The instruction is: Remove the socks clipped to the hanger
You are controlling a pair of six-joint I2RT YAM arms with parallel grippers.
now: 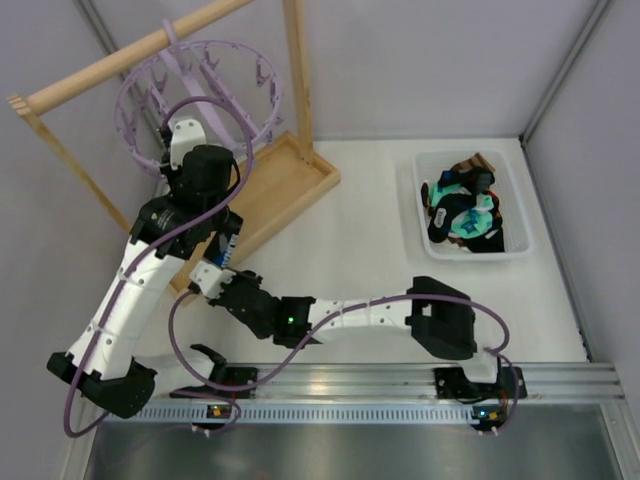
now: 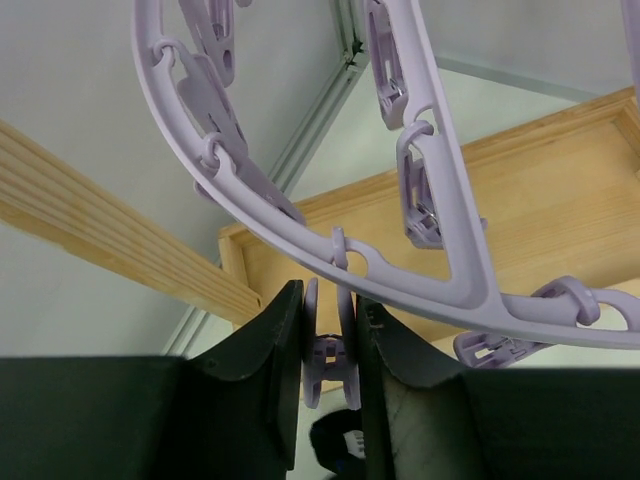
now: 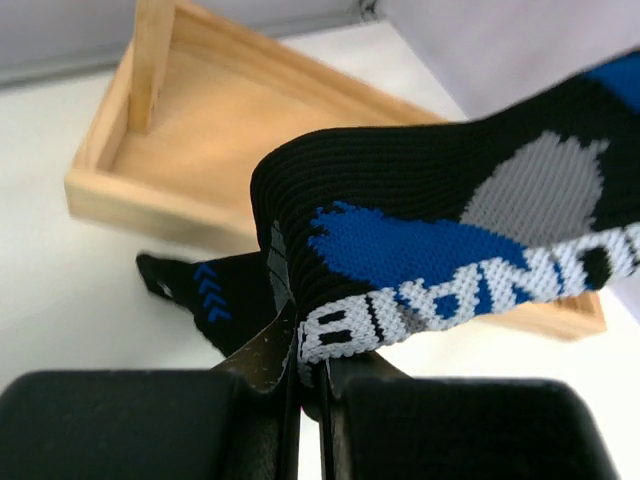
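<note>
The pale-lavender hanger ring (image 1: pixel 200 95) hangs from the wooden rod, with empty clips around it. My left gripper (image 1: pixel 172 145) reaches up under the ring. In the left wrist view the gripper (image 2: pixel 330 300) is slightly open around one dangling clip (image 2: pixel 330 355). A bit of black sock (image 2: pixel 335 445) shows just below that clip. My right gripper (image 1: pixel 207 283) is in the air near the wooden base. In the right wrist view it (image 3: pixel 305 350) is shut on the edge of a black sock with blue, grey and white marks (image 3: pixel 450 220). I cannot tell whether the clip still pinches the sock.
The wooden frame has a rod (image 1: pixel 130 55), an upright post (image 1: pixel 297 70) and a base tray (image 1: pixel 275 185); the tray also shows in the right wrist view (image 3: pixel 250 120). A white bin (image 1: pixel 515 200) at the right holds several socks (image 1: pixel 465 210). Grey walls close in both sides.
</note>
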